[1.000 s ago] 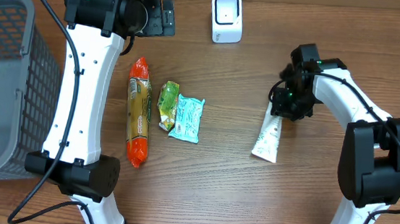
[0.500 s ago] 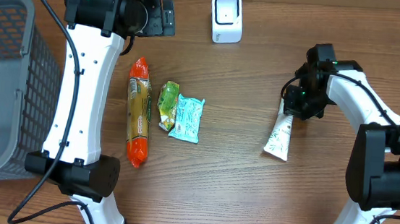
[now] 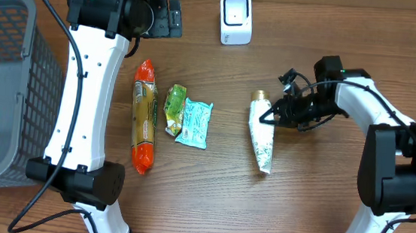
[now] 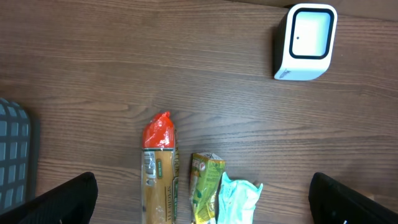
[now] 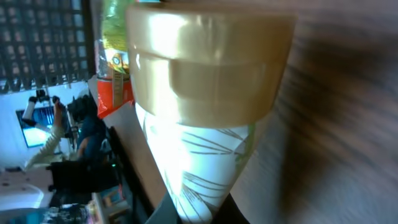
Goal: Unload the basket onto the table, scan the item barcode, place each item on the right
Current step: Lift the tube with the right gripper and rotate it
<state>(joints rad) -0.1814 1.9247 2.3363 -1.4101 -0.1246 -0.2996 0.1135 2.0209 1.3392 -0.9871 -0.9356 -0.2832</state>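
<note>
Table point(image 3: 208, 199): brown wood grain under both my arms.
Basket point(image 3: 17, 54): grey mesh, far left.
Left gripper point(image 4: 202, 180): fingers spread wide, empty, above the packets.
Packets: long orange-ended packet point(image 3: 143, 118), green packet point(image 3: 174, 110) and teal packet point(image 3: 194, 123), side by side.
Scanner point(image 3: 236, 19): white, at the back.
Tube point(image 3: 261, 136): white, gold cap pointing back, right of centre.
Right gripper point(image 3: 268, 114): closed tight beside the tube just below its cap; I cannot tell whether it pinches it.
</note>
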